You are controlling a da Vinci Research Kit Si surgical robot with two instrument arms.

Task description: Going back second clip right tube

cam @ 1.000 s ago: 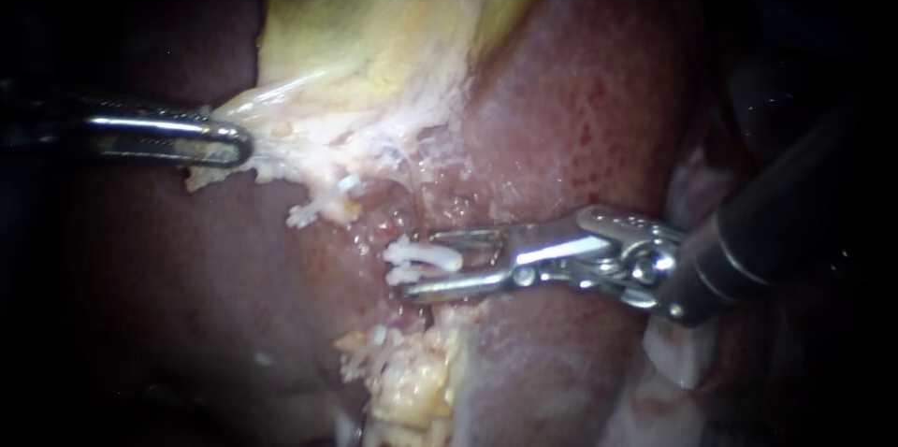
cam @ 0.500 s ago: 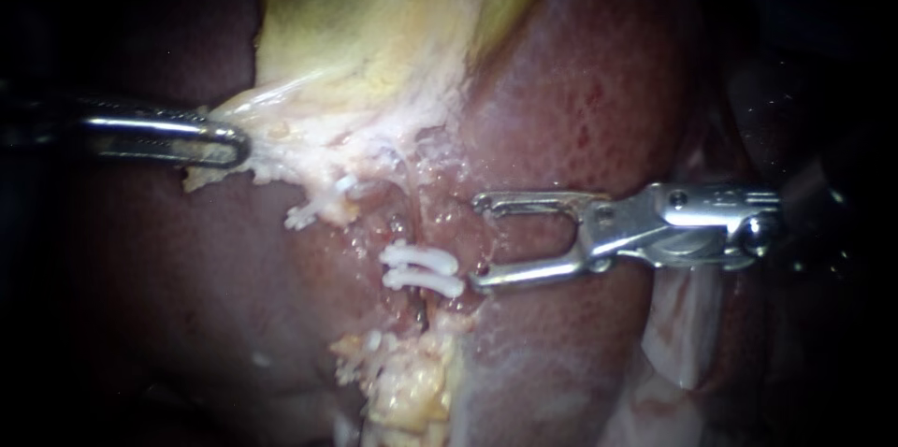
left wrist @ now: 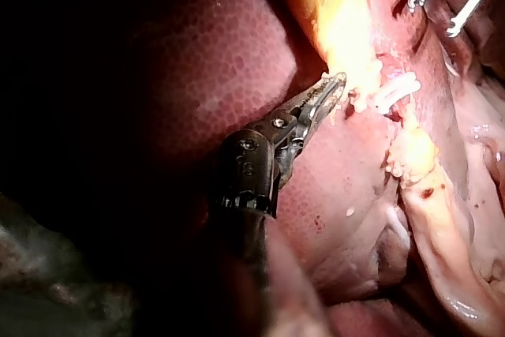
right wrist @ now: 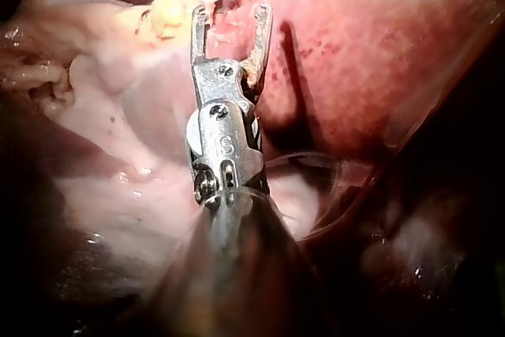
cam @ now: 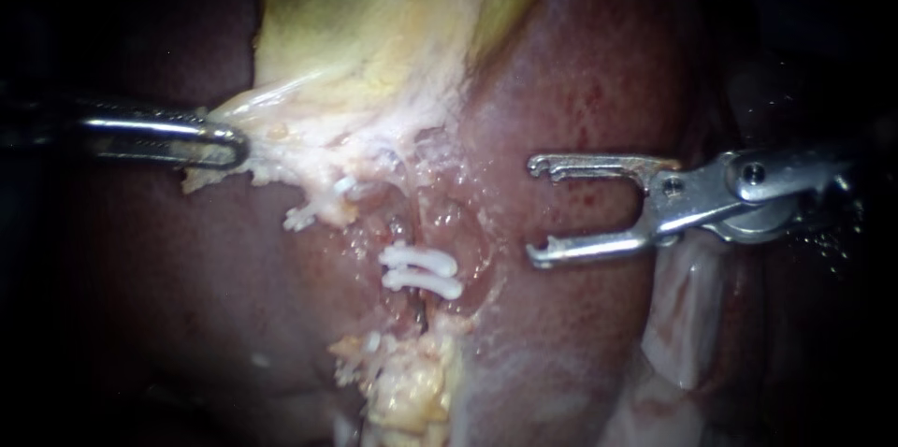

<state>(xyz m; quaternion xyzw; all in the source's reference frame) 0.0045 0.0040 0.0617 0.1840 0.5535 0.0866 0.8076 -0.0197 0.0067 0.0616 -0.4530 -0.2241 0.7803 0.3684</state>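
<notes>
Clips [cam: 421, 271] both seated, so only the retreat remains, I judge — right instrument [cam: 534, 210] apart from them, jaws wide, empty; left instrument [cam: 236, 143] clamps pale tissue [cam: 281, 155]

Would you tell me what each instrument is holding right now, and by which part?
The left instrument grips the gallbladder by its pale lower edge; the right instrument holds nothing.

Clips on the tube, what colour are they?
The clips are white, clearest in the endoscope view.

Two clips [cam: 421, 271] lie stacked just below the gallbladder [cam: 374, 26]. The right instrument [cam: 533, 210] lies to the clips' right, apart, over the liver [cam: 580, 82]. The left instrument [cam: 234, 143], to their upper left, seemingly grips the gallbladder's edge.
</notes>
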